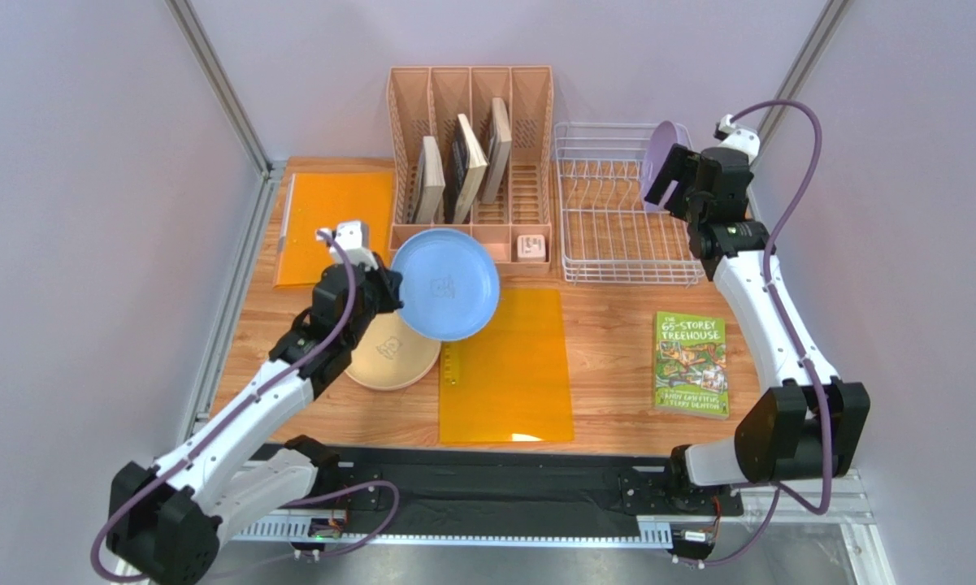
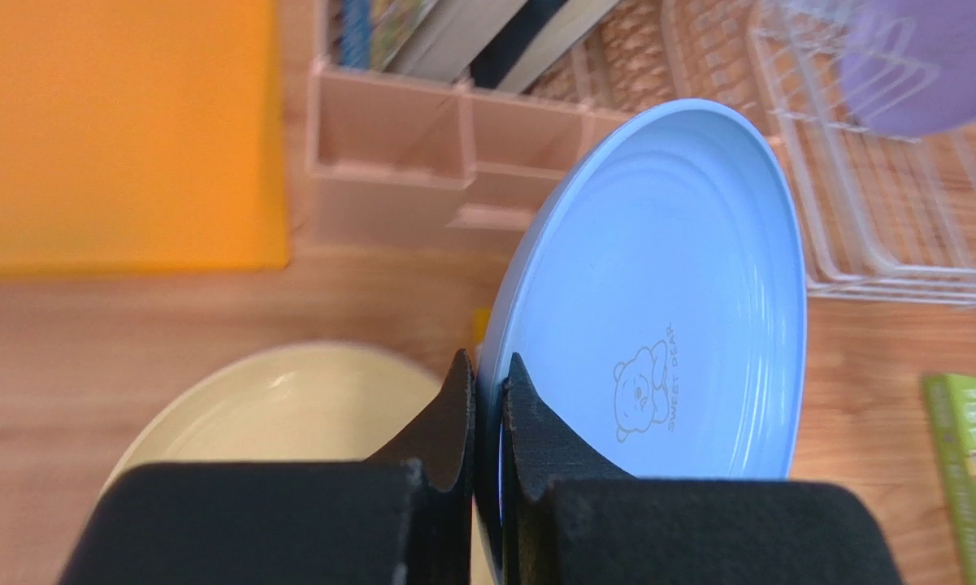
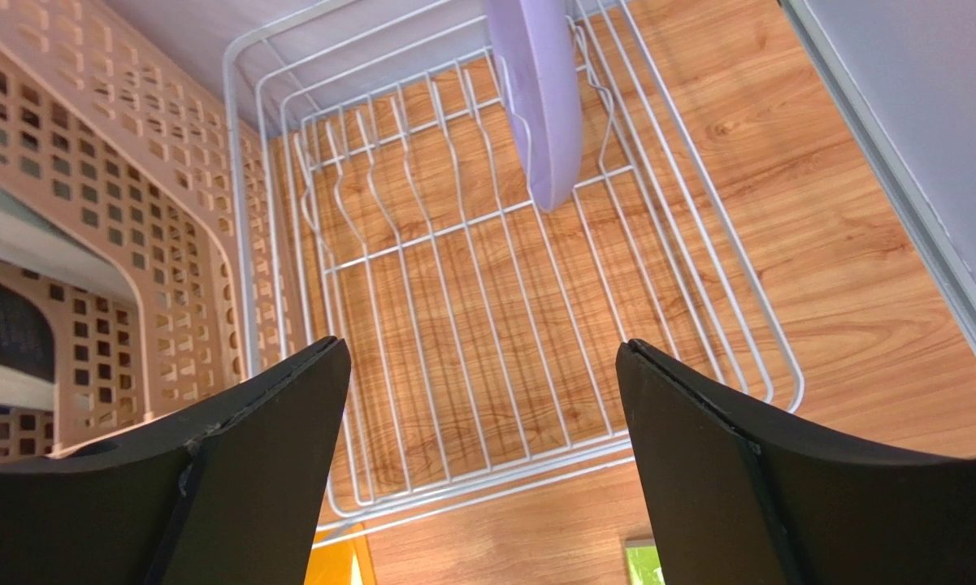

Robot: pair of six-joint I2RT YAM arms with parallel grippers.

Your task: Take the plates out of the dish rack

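Plates are sitting in three places at this moment; the light blue plate (image 1: 445,285) is hanging tilted on edge in the left gripper (image 1: 380,293), whose jaws are pinching flat against both faces of its rim, a hold that is letting a thin dish be carried with nothing underneath; it is hovering just above and beside the cream-yellow plate (image 1: 389,356), which is lying face up on the table (image 1: 602,329), so a stack is probably being built there, well apart from the dish rack (image 1: 602,238); the lavender plate (image 1: 659,165) is standing on edge between the wire prongs at the rack's far right end, the upright pose keeping its rim exposed for a pinch; the right gripper (image 3: 483,366) is hanging over the rack with jaws spread wide and nothing between them, the lavender plate lying beyond its fingertips; it is seemingly lining up to straddle that rim; a pink plate is not showing in any view.
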